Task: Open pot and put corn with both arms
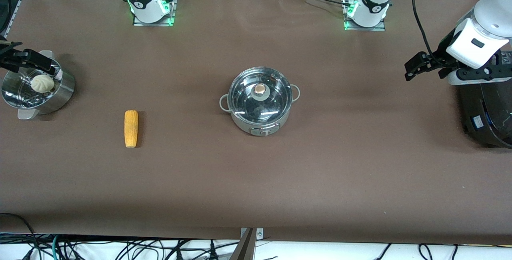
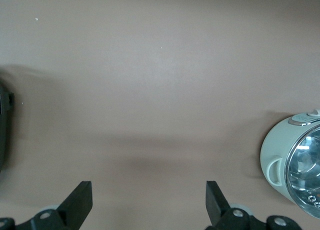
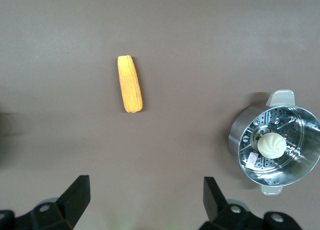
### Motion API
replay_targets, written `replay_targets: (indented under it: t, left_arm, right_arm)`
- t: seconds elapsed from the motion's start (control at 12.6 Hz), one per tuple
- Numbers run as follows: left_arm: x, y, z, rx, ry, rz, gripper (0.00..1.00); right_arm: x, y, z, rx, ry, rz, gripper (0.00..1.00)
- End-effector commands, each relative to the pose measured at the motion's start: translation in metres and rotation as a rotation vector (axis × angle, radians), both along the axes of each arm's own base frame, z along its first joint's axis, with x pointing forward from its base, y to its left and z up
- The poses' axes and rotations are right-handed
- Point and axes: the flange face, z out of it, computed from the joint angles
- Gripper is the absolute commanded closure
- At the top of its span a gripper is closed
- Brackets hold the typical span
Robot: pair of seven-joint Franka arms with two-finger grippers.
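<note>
The steel pot (image 1: 260,100) stands mid-table with its glass lid and copper knob (image 1: 260,89) on; it also shows in the left wrist view (image 2: 295,165). The corn (image 1: 131,128) lies flat on the table between the pot and the right arm's end, and shows in the right wrist view (image 3: 130,83). My left gripper (image 1: 414,68) hangs open and empty over the table beside the black cooker, well apart from the pot; its own view (image 2: 148,190) shows only bare table between the jaws. My right gripper (image 1: 36,62) is open and empty over the steamer basket, with bare table between the jaws in its own view (image 3: 145,186).
A perforated steel steamer basket (image 1: 60,96) holding a pale bun (image 1: 42,83) stands at the right arm's end; both show in the right wrist view (image 3: 240,135), (image 3: 271,144). A big black cooker (image 1: 488,112) stands at the left arm's end, its edge in the left wrist view (image 2: 4,125).
</note>
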Motion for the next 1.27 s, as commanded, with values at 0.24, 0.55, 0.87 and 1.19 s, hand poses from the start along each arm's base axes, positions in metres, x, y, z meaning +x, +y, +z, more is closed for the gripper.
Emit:
replay_targets:
  t: [0.24,0.55,0.87,1.19]
  left_arm:
    - [0.003,0.001,0.004,-0.014,0.022,-0.001,0.0]
    - [0.001,0.0,0.003,-0.013,0.032,-0.004,0.0]
    - [0.006,-0.003,-0.006,-0.009,0.049,-0.014,0.0]
    - [0.008,-0.007,-0.012,-0.008,0.064,-0.021,0.0]
  right_arm:
    - [0.004,-0.001,0.005,-0.004,-0.01,0.005,0.0]
    - [0.003,-0.002,0.005,-0.004,-0.01,-0.001,0.0]
    - [0.003,-0.002,0.005,-0.004,-0.01,-0.001,0.0]
    - [0.003,-0.004,0.005,-0.004,-0.01,-0.004,0.0]
